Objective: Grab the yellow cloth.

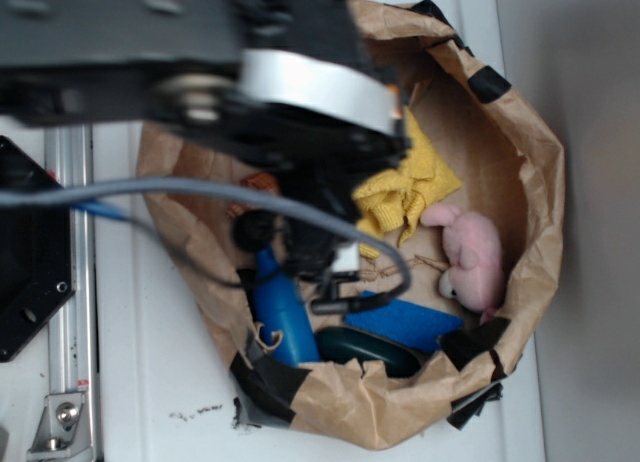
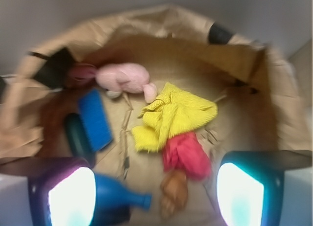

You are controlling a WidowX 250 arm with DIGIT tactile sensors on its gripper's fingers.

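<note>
Paper bag [image 2: 146,25], yellow cloth [image 2: 173,116] inside, beside pink plush toy [image 2: 124,78]

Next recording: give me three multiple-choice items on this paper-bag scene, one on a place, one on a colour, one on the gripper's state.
1. What does the yellow cloth touch along its lower edge in the wrist view?
A. the red cloth
B. the blue bottle
C. nothing

2. What colour is the plush toy?
A. green
B. pink
C. white

3. How is the gripper?
A. shut on the yellow cloth
B. shut on the bottle
C. open, holding nothing

Answers: 1 A, the red cloth lies against the yellow one's lower edge. 2 B, the toy by the bag's far wall is pink. 3 C, both fingers stand wide apart, short of the cloth.
</note>
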